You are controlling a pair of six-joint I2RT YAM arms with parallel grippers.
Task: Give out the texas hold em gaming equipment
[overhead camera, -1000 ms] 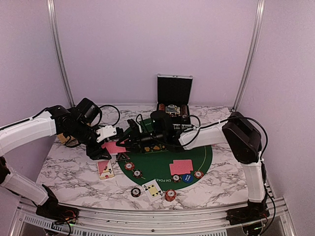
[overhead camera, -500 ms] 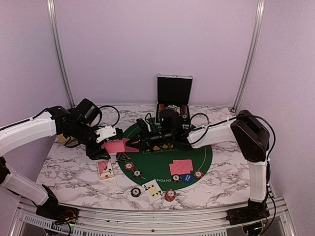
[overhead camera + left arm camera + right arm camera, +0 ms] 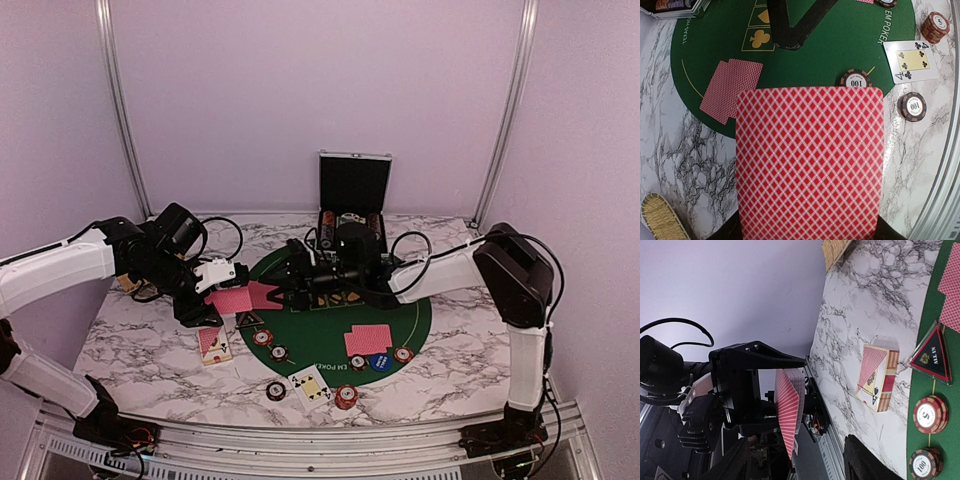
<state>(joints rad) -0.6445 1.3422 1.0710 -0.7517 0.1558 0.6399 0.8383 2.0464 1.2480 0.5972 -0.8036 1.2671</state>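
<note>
Left gripper (image 3: 216, 296) was clenched on a deck of red-backed playing cards (image 3: 810, 165), held flat above the marble table (image 3: 680, 150) at the left edge of the green felt mat (image 3: 840, 45). Right gripper (image 3: 285, 290) was released, with fingers apart and nothing between them, and faced that deck from over the mat. Two face-down cards (image 3: 731, 91) lay overlapped on the mat just beside it. A four of clubs (image 3: 913, 60) lay face-up on the marble near two dark poker chips (image 3: 914, 106).

"100" on two chips (image 3: 855, 81) (image 3: 914, 106), "5" on red chip (image 3: 935, 26), "4" on face-up card (image 3: 912, 60), "EM POKER" on mat (image 3: 840, 45)
</note>
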